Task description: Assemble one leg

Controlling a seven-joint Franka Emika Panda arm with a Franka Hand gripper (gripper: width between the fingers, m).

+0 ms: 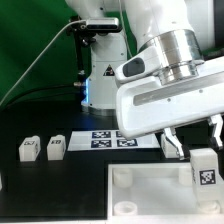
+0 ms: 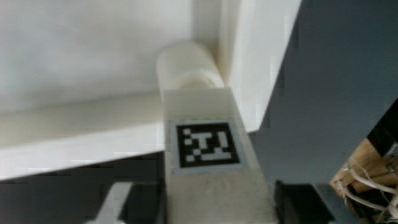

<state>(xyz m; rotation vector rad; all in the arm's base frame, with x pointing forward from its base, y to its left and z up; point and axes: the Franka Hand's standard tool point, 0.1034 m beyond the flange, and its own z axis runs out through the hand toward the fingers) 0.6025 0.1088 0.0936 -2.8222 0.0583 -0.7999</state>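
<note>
surface: black table (image 1: 60, 190), matte, filling the lower half of the exterior frame. green curtain (image 1: 25, 45) hangs behind it at upper left, with a thin cable (image 1: 40, 55) running slantwise across it.

left of frame: two loose legs (image 1: 28, 149) (image 1: 56, 147) lie flat side by side at mid height, near each other but apart, tags facing the camera.

centre: marker board (image 1: 112, 138) lies flat on the table just right of the loose legs. the arm's base (image 1: 100, 70) rises behind it at upper centre. at lower centre and running right, the large white panel (image 1: 150, 195) lies flat, its round corner sockets showing.

right of frame: the white gripper (image 1: 197, 147) body fills the upper right and hides the table behind it. the leg (image 1: 204, 168) stands upright under it at lower right, tag toward the camera, over the panel's right side. a small white piece (image 1: 172, 147) sits just left of the leg; finger or another part, cannot tell at this size.

wrist view: the gripper (image 2: 210, 208) is clenched on the leg (image 2: 205, 120), with a finger (image 2: 121, 205) pressed to either flank. tag faces the lens. the leg's far end meets the panel (image 2: 89, 80) at a corner. whether it is seated in a socket is unclear.
</note>
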